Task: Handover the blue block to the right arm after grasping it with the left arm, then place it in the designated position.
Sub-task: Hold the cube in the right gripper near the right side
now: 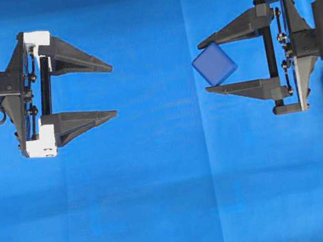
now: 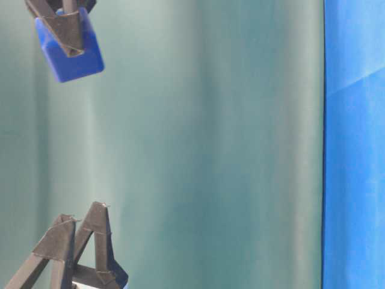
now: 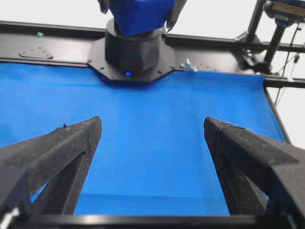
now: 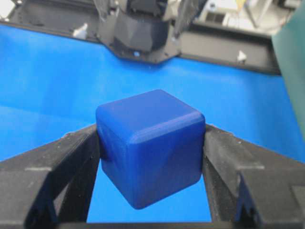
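Note:
The blue block [image 1: 214, 64], a dark-blue cube with rounded edges, hangs tilted above the cloth. My right gripper [image 1: 203, 68] is shut on it, one finger on each side. In the right wrist view the block [image 4: 150, 143] fills the gap of the right gripper [image 4: 151, 138]. My left gripper [image 1: 113, 90], on white brackets, stands open and empty, well apart to the block's left. In the left wrist view the left gripper [image 3: 152, 124] holds nothing, and the block [image 3: 140, 14] shows far ahead. The table-level view has the block [image 2: 69, 51] at top left. No designated position is marked in view.
A blue cloth [image 1: 173, 193] covers the table. The right arm's black base [image 3: 133, 52] and a black frame rail [image 3: 47, 33] bound the far edge. A green backdrop [image 2: 210, 150] fills the table-level view, with the left gripper [image 2: 81, 212] at the bottom.

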You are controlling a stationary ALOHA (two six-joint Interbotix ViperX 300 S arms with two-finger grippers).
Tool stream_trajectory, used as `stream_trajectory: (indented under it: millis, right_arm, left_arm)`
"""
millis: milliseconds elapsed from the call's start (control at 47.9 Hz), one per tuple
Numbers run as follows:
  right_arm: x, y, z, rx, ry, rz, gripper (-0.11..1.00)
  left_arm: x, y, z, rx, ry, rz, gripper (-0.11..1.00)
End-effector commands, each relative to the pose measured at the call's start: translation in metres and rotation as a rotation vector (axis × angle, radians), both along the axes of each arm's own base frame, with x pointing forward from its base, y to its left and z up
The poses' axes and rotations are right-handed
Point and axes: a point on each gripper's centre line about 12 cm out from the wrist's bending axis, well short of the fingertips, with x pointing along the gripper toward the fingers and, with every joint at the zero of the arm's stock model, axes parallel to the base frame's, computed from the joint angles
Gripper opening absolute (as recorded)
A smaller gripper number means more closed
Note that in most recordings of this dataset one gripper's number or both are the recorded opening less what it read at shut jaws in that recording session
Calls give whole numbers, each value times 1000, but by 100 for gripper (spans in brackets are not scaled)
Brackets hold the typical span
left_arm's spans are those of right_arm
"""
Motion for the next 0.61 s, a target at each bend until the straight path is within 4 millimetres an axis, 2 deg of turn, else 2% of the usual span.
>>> stream_trajectory:
  millis: [0, 584]
  right_arm:
    - [-2, 1, 7, 6, -11, -4, 45]
    - [-2, 0, 6, 7, -1, -15, 45]
  left_arm:
    - [1, -1, 10, 2, -34, -2, 92]
    - [1, -1, 11, 3, -37, -2, 92]
